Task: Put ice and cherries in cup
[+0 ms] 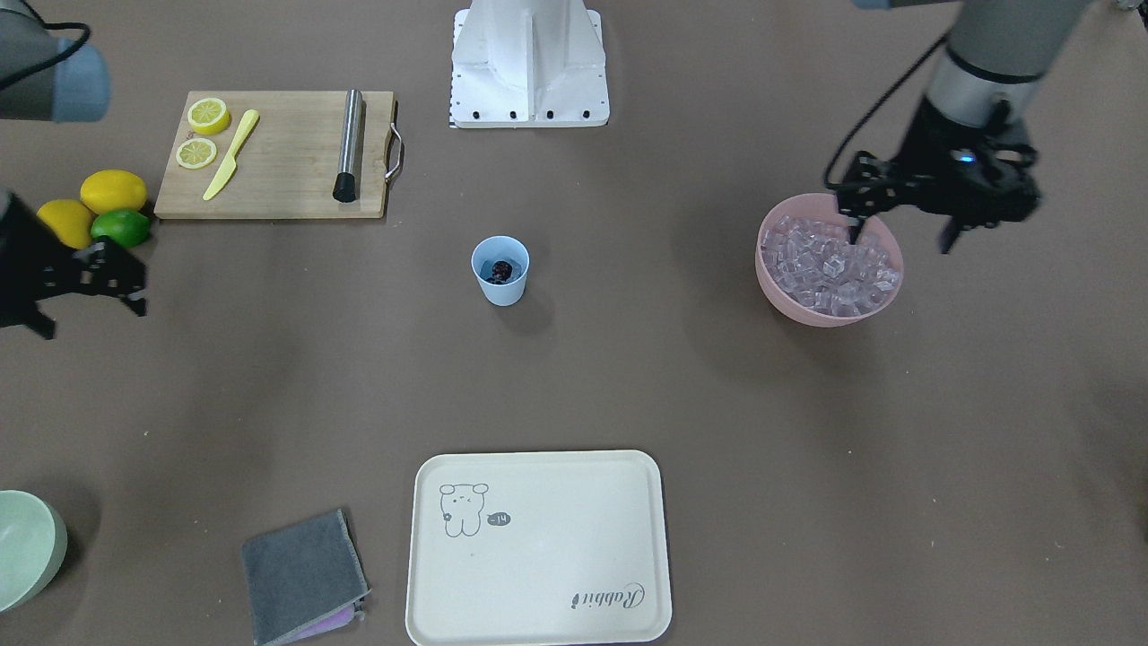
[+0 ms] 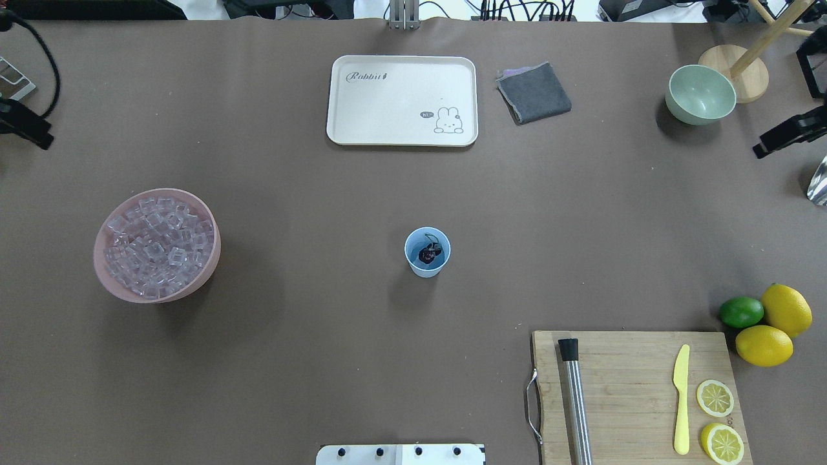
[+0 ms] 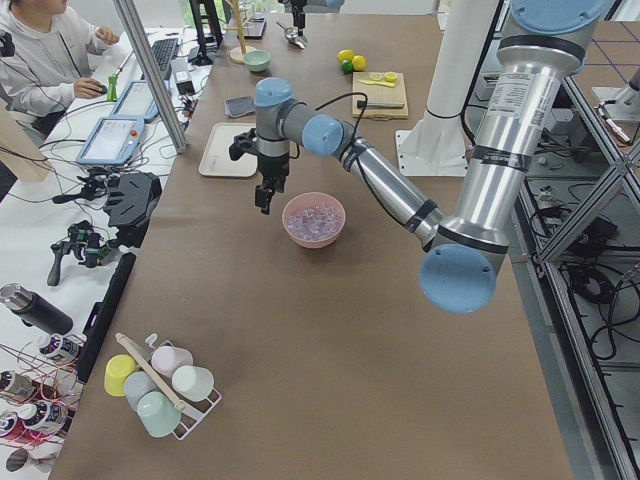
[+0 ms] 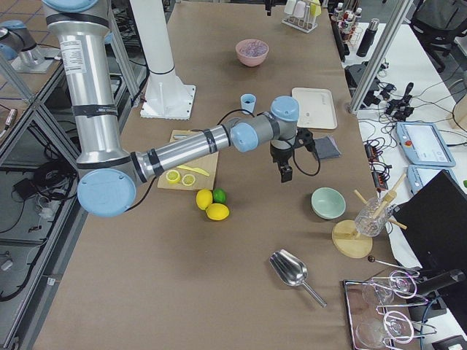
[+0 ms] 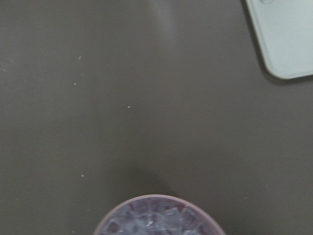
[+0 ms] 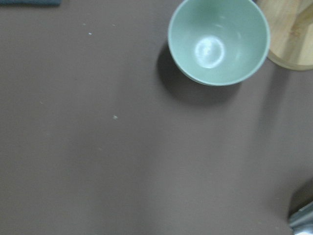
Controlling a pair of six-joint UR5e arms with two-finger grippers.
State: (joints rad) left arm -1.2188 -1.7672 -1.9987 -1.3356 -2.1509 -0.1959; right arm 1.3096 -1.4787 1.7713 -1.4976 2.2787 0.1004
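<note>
Cup (image 1: 500, 285) stands upright mid-surface (image 1: 628, 377), cherries (image 1: 500, 269) down inside it, below the rim. Bare surface rings the cup on every side, so there's open room all round it.

Ice (image 1: 830, 265) is heaped in the pink bowl (image 1: 807, 309), well off to my left of the cup, piled to below the bowl's rim.

My left hand (image 1: 901, 235) hangs raised over there, past the bowl's far edge from the cup. In the front view one finger crosses the bowl's rim, but the overhead view puts the hand out by the surface's edge. Fingers are spread wide, nothing between them.

My right hand (image 1: 90, 321) is raised too, well off to my right of the cup, fingers apart and carrying nothing. Its wrist view looks down on the green bowl (image 6: 218, 41).

Tray (image 1: 556, 556) lies beyond the cup, away from my base, w/ a wide bare strip between. Folded cloth (image 1: 300, 574) sits just beside the tray's right edge.

Board (image 1: 278, 170) lies nearer my base than the cup, to my right; lemons (image 1: 112, 191) and lime (image 1: 121, 228) are bunched just off its outer edge
</note>
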